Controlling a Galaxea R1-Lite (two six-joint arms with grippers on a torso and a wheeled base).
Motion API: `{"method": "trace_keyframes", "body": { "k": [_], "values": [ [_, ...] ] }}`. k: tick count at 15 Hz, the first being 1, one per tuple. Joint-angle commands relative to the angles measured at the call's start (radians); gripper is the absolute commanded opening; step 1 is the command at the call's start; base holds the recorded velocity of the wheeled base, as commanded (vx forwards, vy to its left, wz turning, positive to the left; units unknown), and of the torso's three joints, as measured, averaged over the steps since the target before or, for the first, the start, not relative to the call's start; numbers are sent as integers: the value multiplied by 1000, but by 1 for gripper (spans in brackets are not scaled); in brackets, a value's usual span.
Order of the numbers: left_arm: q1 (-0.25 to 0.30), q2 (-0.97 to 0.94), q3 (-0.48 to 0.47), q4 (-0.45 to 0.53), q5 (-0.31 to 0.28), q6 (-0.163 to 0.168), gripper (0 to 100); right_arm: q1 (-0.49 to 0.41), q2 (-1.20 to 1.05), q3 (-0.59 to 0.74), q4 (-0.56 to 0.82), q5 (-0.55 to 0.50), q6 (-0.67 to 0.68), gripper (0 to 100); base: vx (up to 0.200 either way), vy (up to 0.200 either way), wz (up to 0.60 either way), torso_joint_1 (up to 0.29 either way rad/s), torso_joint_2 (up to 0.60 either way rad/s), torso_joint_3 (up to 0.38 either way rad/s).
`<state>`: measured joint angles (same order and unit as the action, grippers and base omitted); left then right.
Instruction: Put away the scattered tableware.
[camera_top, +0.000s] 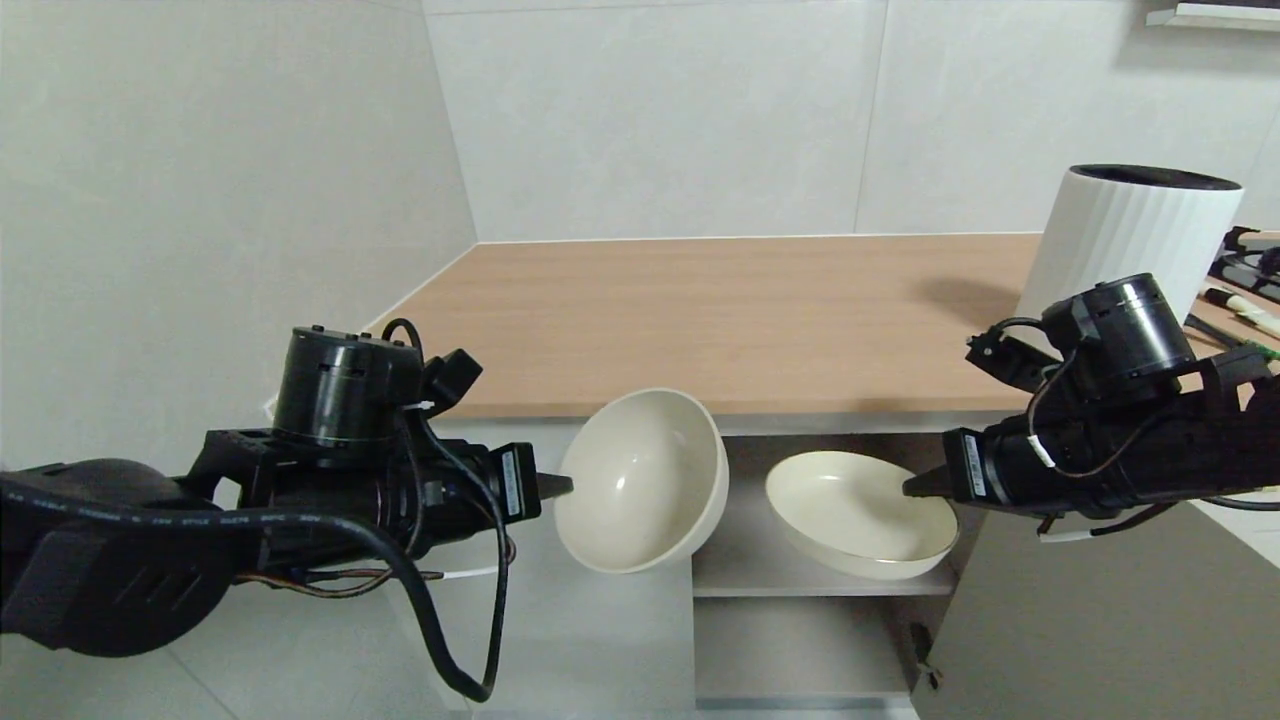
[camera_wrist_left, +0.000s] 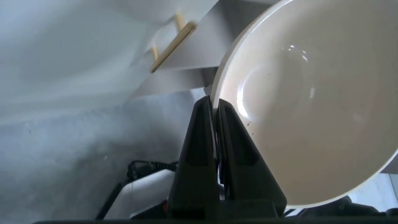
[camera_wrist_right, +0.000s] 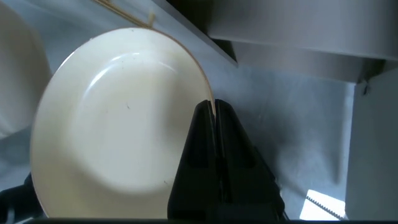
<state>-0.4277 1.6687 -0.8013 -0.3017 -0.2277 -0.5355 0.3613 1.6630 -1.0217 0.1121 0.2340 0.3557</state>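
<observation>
- The left claw (camera_top: 558, 487) is clamped on the rim of the tilted bowl (camera_top: 640, 480), at its 9 o'clock.
- The right claw (camera_top: 915, 487) pinches the plate (camera_top: 855, 510), at its 3 o'clock.
- Both hang below the table (camera_top: 720, 310) edge, before a cupboard shelf (camera_top: 735, 575).

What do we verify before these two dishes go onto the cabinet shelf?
1. Left gripper shut on the bowl rim: ok.
2. Right gripper shut on the shallow plate rim: ok.
3. Bowl and plate apart, not touching: ok.
4. Both dishes empty: ok.
5. Cabinet shelf open to the front behind the dishes: ok.
6. Free room on the shelf behind the plate: ok.
</observation>
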Motion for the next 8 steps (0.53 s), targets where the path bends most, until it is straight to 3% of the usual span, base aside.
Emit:
{"method": "trace_keyframes", "body": {
  "k": [1, 8],
  "values": [
    [-6, 13, 1, 0, 2, 0, 0, 1, 12, 0, 0, 1, 0, 0, 0, 0, 0, -163, 461, 290],
    [-8, 13, 1, 0, 2, 0, 0, 1, 31, 0, -8, 1, 0, 0, 0, 0, 0, -145, 455, 317]
  ]
}}
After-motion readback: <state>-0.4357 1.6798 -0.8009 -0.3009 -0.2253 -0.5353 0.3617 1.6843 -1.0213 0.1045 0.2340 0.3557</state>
